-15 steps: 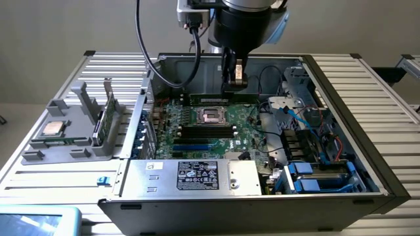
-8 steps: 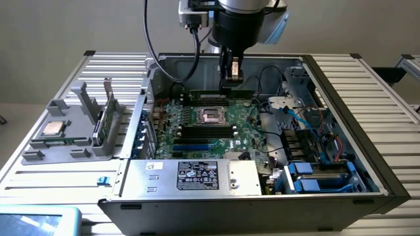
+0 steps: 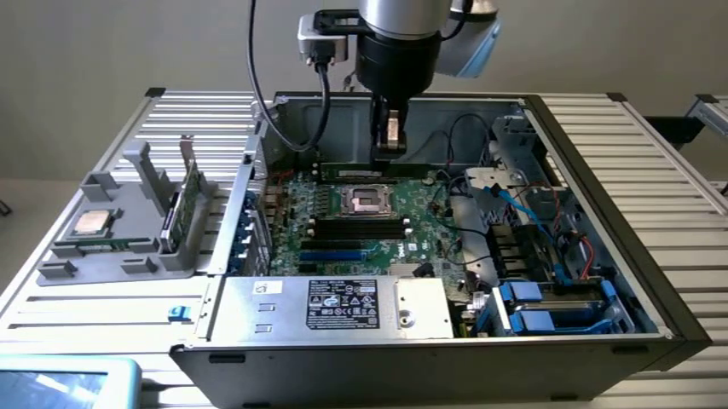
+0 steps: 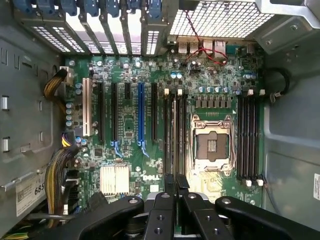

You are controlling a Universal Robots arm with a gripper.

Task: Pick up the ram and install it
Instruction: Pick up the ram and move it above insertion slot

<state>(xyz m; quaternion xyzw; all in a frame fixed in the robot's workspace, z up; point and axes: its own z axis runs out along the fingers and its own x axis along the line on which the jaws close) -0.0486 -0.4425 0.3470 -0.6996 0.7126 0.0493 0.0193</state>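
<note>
The ram [image 3: 370,169] is a thin green stick held level in the air above the motherboard [image 3: 432,234], inside the open computer case. My gripper [image 3: 390,155] comes straight down onto its top edge, shut on it near the middle. In the wrist view the ram [image 4: 174,130] appears edge-on as a thin line running out from between the fingertips of the gripper [image 4: 175,183], in line with the memory slots beside the socket [image 4: 212,145]. The stick is not in a slot.
A grey holder [image 3: 119,256] on the exterior view's left carries a silver-topped processor chip [image 3: 91,223] and a taller green card with a metal bracket [image 3: 182,200]. Case walls [image 3: 268,128], a power supply box [image 3: 330,307], cables and blue drive bays [image 3: 546,311] hem in the board.
</note>
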